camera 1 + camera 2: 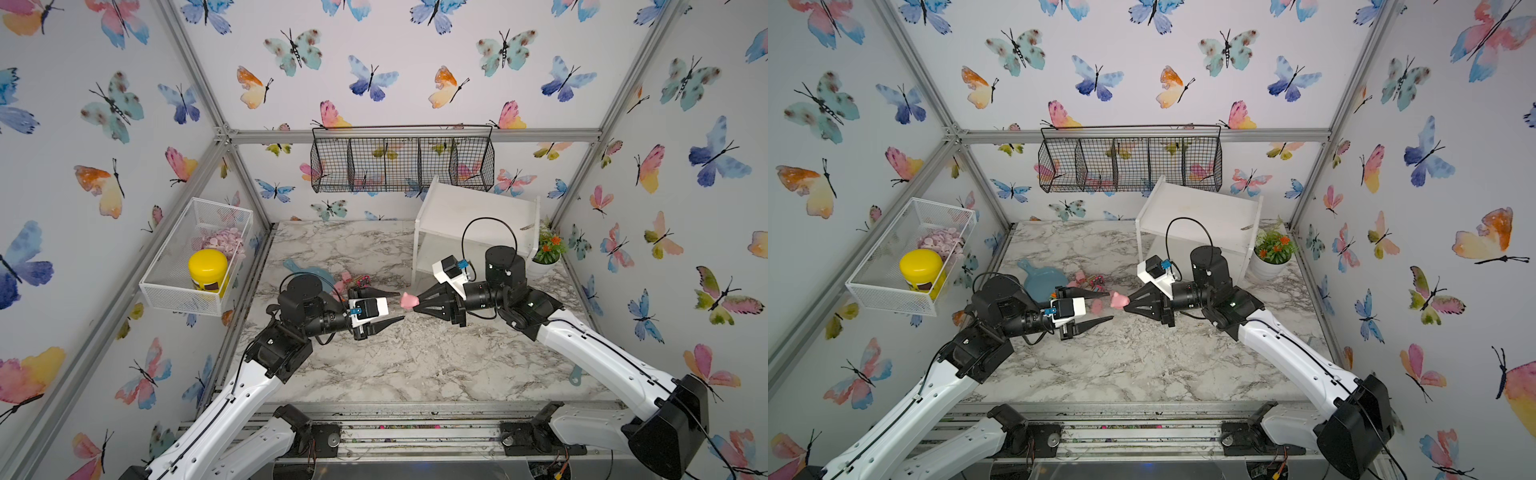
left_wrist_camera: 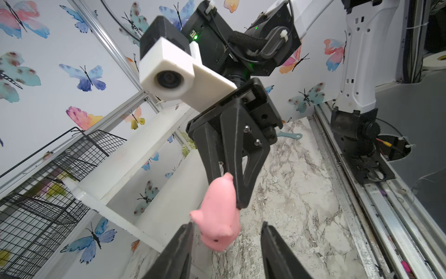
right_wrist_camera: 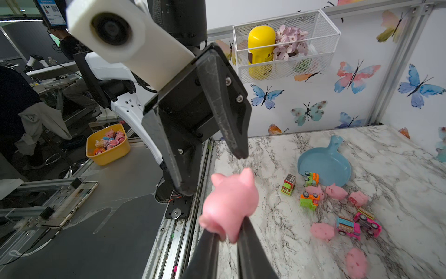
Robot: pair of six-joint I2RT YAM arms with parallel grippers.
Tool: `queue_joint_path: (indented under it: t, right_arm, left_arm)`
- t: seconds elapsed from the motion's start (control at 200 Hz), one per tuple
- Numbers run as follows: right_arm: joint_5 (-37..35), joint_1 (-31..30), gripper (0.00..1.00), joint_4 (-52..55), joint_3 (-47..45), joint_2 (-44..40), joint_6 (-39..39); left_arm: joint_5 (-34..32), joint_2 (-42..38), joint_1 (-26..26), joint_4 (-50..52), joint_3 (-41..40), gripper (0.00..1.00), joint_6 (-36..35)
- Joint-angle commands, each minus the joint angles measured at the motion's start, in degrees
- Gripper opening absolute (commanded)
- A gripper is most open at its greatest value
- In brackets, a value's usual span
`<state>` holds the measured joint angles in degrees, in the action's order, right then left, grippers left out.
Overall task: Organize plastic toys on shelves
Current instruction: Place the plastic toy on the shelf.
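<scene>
Glossy pink pig figure (image 1: 408, 300), rounded body and blunt snout, in mid-air above the veined marble-patterned bench (image 1: 374, 365), between the two arms. Clenched at one end by the tapered black right jaws. Left jaws half open on either side, clear of it. On the bench near the flat blue pan-shaped dish (image 3: 323, 166): more smooth pink pigs (image 3: 336, 191) and boxy bright toy trucks (image 3: 309, 200). Behind, white two-tier wooden shelf unit (image 1: 478, 208), flat boards.

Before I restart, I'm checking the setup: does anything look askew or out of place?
The white shelf unit sits turned at an angle to the back wall, not square with it. Nothing looks spilled or broken.
</scene>
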<state>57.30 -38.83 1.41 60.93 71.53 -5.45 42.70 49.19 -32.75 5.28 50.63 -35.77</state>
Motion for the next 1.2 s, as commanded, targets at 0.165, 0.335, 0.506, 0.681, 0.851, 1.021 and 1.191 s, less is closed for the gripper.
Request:
queue_joint_path:
  t: [0.165,0.335,0.506,0.681,0.851,1.021,1.191]
  right_arm:
    - [1.8,0.0,0.17,-1.1,1.3,0.1,1.0]
    - [2.2,0.0,0.17,-1.7,1.4,0.5,1.4]
    - [2.1,0.0,0.17,-2.0,1.2,0.7,1.7]
    - [2.2,0.0,0.17,-2.2,1.3,0.9,1.7]
    - [2.4,-0.1,0.17,-2.4,1.4,1.4,1.8]
    - [2.5,0.0,0.17,-2.5,1.6,1.7,2.1]
    - [2.4,0.0,0.17,-2.5,1.6,1.7,2.1]
  left_arm:
    - [-4.0,0.5,-0.3,-2.5,-1.0,0.48,-0.2]
    - [-2.4,2.0,-0.4,-2.1,-1.0,0.45,0.2]
    - [-0.3,3.0,-0.3,-2.2,-0.1,0.32,1.1]
    - [2.0,3.0,-0.6,-2.5,-0.1,0.31,1.7]
    - [3.3,3.2,-0.9,-2.6,0.1,0.32,2.0]
    - [3.3,3.7,-1.4,-2.9,0.3,0.32,2.5]
    - [3.4,4.2,-2.0,-3.3,0.7,0.26,3.2]
